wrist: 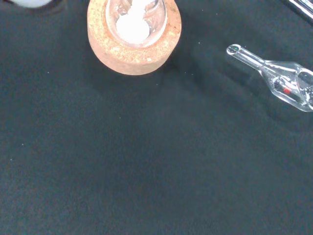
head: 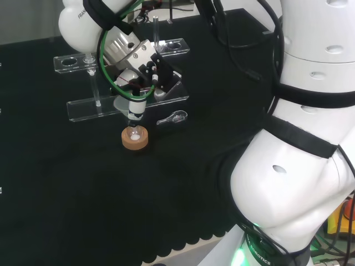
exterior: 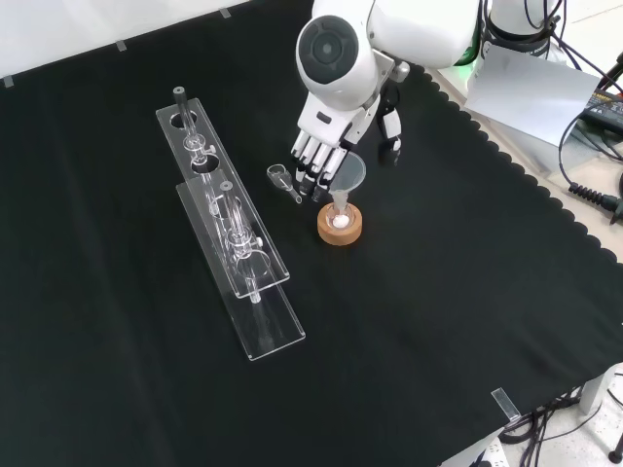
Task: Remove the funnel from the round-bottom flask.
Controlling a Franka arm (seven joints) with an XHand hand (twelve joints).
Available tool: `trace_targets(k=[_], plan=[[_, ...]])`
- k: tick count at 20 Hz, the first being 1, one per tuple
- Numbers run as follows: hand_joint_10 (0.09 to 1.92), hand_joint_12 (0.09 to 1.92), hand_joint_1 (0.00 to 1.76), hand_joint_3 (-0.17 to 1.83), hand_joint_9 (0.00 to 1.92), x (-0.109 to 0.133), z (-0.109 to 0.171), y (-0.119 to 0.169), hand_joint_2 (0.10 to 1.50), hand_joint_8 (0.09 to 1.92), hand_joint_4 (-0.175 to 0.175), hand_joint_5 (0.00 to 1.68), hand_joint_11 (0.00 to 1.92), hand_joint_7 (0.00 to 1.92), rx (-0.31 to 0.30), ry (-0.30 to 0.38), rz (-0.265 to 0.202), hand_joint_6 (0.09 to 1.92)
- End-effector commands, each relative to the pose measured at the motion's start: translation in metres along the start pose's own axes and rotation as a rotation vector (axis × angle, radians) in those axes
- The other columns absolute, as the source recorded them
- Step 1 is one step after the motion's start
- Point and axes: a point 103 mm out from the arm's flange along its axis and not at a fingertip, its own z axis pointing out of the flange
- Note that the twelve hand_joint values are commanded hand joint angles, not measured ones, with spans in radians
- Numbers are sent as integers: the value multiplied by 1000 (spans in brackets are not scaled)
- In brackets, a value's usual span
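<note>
One funnel (exterior: pixel 348 176) in one flask (exterior: pixel 340 220) — hand (exterior: pixel 321 146) beside it, fingers straight, gripping nothing.

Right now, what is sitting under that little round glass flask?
A cork ring holds the round-bottom flask, with the black cloth under it. Something white shows inside the flask. The funnel stands in its neck, beside the hand. The flask's underside is hidden.

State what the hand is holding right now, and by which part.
Cannot be told: the hand is right at the funnel rim above the flask, but no grip shows.
</note>
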Motion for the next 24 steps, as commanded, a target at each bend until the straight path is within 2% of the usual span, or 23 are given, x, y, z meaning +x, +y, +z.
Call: trace_targets(k=[1, 4, 6, 8, 14, 18, 24], plan=[[847, 1524, 678, 453, 137, -1, 6, 4, 645, 87, 33, 136, 218, 103, -24, 10, -11, 87], [773, 1497, 686, 484, 265, -1, 9, 7, 644, 266, 29, 159, 256, 90, -31, 3, -14, 87], [762, 1493, 689, 498, 288, 1, 10, 9, 643, 440, 27, 169, 266, 29, -30, -2, -11, 87], [761, 1493, 689, 504, 297, 1, 11, 11, 644, 507, 27, 177, 270, 6, -29, 1, -14, 87], [755, 1492, 691, 516, 329, -3, 9, 14, 650, 567, 22, 202, 275, 0, -44, -17, -16, 87], [669, 1479, 699, 544, 470, -5, 5, 12, 655, 635, 8, 257, 289, 45, -75, -33, -14, 87], [572, 1438, 739, 577, 637, -5, 0, 11, 680, 628, -4, 348, 330, 175, -92, -52, -8, 87]])
